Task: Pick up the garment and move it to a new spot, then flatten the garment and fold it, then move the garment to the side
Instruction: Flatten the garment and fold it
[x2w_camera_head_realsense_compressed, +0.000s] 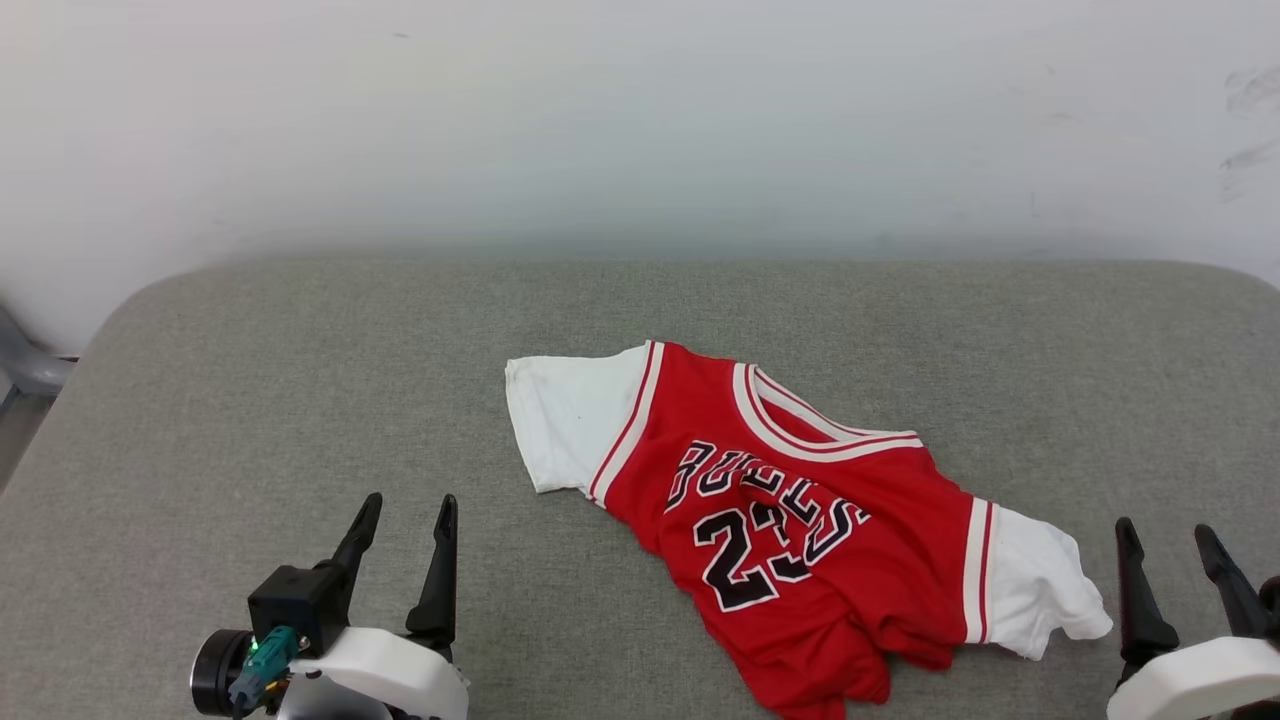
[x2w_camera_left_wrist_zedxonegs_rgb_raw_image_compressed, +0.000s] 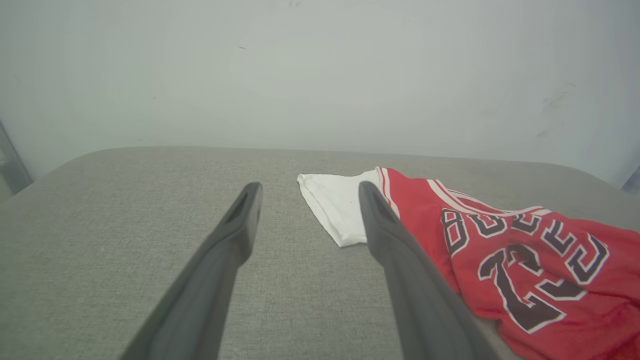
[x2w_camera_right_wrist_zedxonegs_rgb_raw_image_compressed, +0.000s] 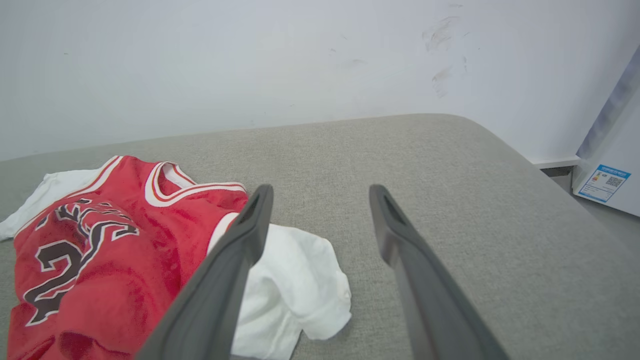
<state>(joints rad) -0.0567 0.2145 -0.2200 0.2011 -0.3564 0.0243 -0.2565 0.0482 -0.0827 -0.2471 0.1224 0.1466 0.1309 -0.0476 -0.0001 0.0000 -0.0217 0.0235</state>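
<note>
Red garment lies rumpled at the lower centre-right of the head view, on a grey surface between two tools. Left tool and right tool both gape wide, holding nothing. Risk: with the hem so bunched, a pinch could catch several layers and leave creases. The right wrist view adds a labelled white cabinet at its right edge.

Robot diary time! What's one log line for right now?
garment: rumpled red jersey T-shirt with white sleeves, lying on grey fabric surface | left gripper: open, empty | right gripper: open, empty
</note>
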